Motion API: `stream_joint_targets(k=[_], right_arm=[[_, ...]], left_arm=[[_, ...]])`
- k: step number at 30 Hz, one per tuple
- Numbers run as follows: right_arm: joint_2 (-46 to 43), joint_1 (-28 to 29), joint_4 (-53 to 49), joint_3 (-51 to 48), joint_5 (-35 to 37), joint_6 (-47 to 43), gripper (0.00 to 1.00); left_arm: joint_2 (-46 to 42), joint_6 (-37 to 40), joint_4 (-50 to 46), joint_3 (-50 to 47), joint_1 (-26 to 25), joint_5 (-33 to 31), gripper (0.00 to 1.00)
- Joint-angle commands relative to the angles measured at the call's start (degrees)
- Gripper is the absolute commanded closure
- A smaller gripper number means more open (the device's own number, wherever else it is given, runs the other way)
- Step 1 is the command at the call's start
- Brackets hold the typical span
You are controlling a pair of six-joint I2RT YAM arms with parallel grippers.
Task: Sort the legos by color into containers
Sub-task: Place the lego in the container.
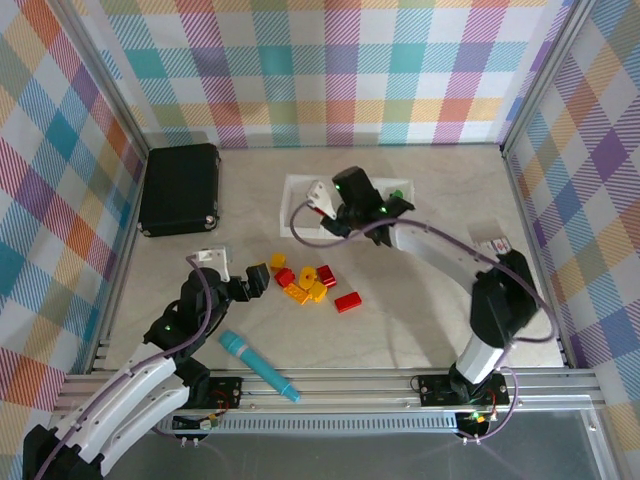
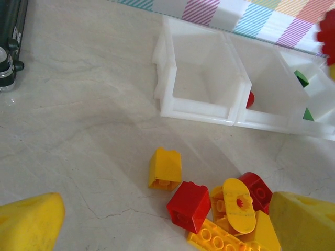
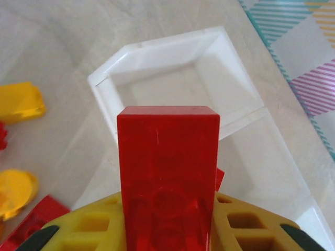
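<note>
Pinching red lego: right end effector; left end effector agape; marbled table.

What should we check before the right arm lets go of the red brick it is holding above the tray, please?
1. Right jaws shut firmly on the red brick: ok.
2. Brick hangs over the tray, apparently over its left compartment, not the middle one: not yet.
3. Middle compartment holds a red piece, so the colour matches: ok.
4. Green bricks sit in the end compartment, not the middle one: ok.
5. Left jaws open, near the loose pile and apart from the tray: ok.
6. Drop height above the compartment floor: cannot tell.
</note>
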Motion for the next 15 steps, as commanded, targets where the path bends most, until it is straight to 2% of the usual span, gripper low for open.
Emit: stream_joint_targets(k=[1, 9, 15], right_arm=[[5.57, -2.22, -9.58, 8.83, 2.3, 10.4, 0.85], [14.36, -6.65, -16.19, 19.76, 1.27, 20.95, 0.81], [18.71, -8.05, -18.58, 22.31, 0.95, 22.79, 0.77]], left_arm=[[-2.14, -0.78, -2.85, 1.34, 0.16, -0.88, 0.0], [-3.53, -0.66, -3.12, 0.89, 0.16, -0.98, 0.0], [-2.67, -0.85, -2.4, 0.98, 0.16, -0.6, 0.0]])
